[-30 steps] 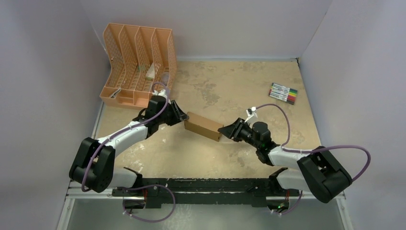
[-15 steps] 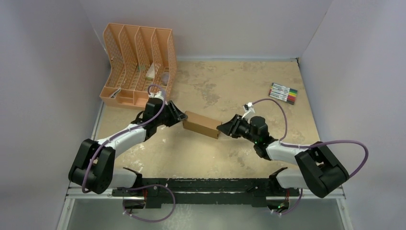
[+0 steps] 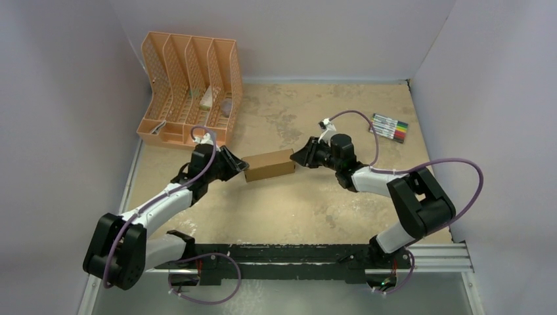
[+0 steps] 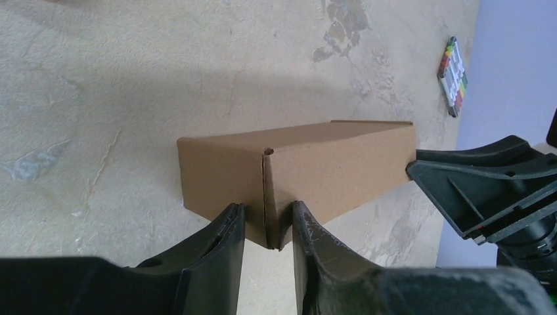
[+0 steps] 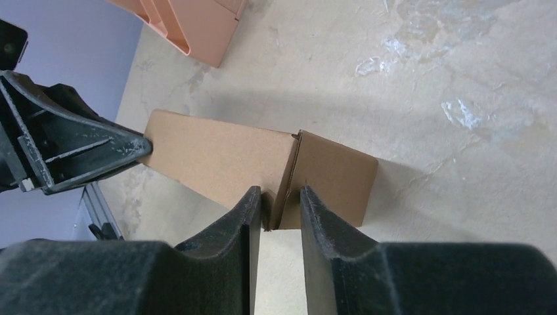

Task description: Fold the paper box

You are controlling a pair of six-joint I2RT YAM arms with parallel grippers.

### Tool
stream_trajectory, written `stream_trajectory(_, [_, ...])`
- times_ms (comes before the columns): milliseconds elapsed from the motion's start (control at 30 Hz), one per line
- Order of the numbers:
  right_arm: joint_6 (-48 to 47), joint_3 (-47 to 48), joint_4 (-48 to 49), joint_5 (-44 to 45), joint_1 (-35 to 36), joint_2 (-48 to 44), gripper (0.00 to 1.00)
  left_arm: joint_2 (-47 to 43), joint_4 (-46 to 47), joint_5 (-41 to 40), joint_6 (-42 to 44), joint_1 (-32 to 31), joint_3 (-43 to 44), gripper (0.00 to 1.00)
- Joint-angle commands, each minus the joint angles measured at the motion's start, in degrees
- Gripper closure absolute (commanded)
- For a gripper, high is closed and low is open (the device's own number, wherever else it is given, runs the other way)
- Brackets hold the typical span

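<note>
Observation, far left: a peach file organizer (image 3: 187, 88) stands at the back corner of the table (image 3: 315, 203), apart from the work.

Left gripper (image 4: 266, 230): jaws drawn close, with the fingers (image 4: 223, 243) set on either side of a vertical corner at the carton's left end. It is pinching that corner where two faces meet.

Paper box (image 3: 269, 165): already a closed rectangular carton. It lies mid-table between the two grippers, its long axis running left to right. Whether it rests on the table or is carried just clear of it cannot be settled.

Right gripper (image 5: 276, 216): the same arrangement at the opposite end, with narrow jaws nipping the corner seam where an end panel meets the long face.

Far right: a marker set (image 3: 389, 127) lies well apart.

Assessment: the fold appears nearly complete, and the step in hand is judged to be squaring or seating the ends.

Recommendations:
- Keep both pinches light, since thin cardboard will crease at the corner under hard pressure.
- Move the two arms together, because any difference in pull will rack the carton into a parallelogram.
- At each end a slit shows along the pinched corner. Press inward along the carton's length there rather than twisting.
- Release one end at a time, and confirm the panel holds before the other lets go.
</note>
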Motion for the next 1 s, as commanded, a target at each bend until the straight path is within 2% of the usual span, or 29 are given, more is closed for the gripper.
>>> stream_trajectory(0, [-4.5,2.3,-11.3,-7.6,1.3,2.9,0.92,1.0,-12.3,0.6,1.7,-1.4,-0.1,0.69])
stream_trajectory(200, [-4.4,4.3,-15.0,-10.3,-2.8,-1.0,0.7,-2.2,-15.8,-4.3,2.0,-1.4,3.4,0.61])
stream_trajectory(333, [-3.6,5.2,-15.1,-14.0,-5.1,-2.5,0.63,-4.2,-15.1,-4.6,0.3,-1.4,3.2,0.58])
stream_trajectory(467, [-2.5,5.7,-14.0,-16.9,-6.2,-2.1,0.62,-5.2,-12.8,-3.9,-1.3,-1.4,3.2,0.57])
stream_trajectory(533, [-2.5,6.0,-13.6,-17.0,-6.3,-1.4,0.64,-4.5,-11.5,-3.2,-1.2,-1.4,3.3,0.56])
stream_trajectory(667, [-2.4,6.0,-12.2,-17.9,-6.5,0.8,0.73,-1.2,-9.2,-1.8,-0.2,-1.4,3.0,0.58])
stream_trajectory(967, [-2.5,8.0,-12.7,-18.7,-7.8,6.4,0.92,6.2,-5.3,-0.6,2.6,-1.4,3.3,0.77])
